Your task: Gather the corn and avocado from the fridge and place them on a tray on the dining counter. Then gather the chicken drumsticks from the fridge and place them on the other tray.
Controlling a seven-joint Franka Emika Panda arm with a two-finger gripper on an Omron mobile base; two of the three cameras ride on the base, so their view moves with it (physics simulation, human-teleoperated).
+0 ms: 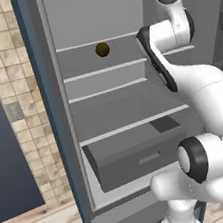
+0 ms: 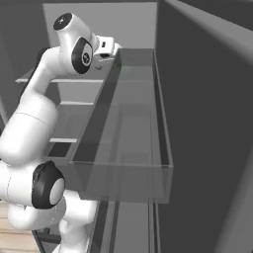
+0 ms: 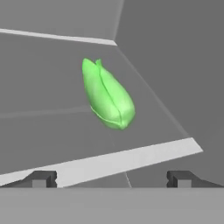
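While the gripper (image 3: 111, 178) hung with its fingers spread wide and nothing between them, the corn (image 3: 107, 95) lay ahead of it on a fridge shelf (image 3: 131, 159), in its green husk, set back from the shelf's pale front edge and near the corner where the side wall met the back.

Judging from that, the likeliest trouble was the approach: the husk tapers and sits at a slant to the fingers, so jaws closing off its thick middle could squeeze it sideways or roll it deeper toward the corner. The wrist might also clip the shelf's edge if it came in low.

Much was unclear. In the left base view the arm covered the right part of the fridge, corn included; a small dark round thing (image 1: 102, 49) sat on an upper shelf, perhaps the avocado, too small to be sure. A clear door bin (image 2: 123, 148) took up the middle of the right base view. Whether the corn rested flat or propped could not be told.
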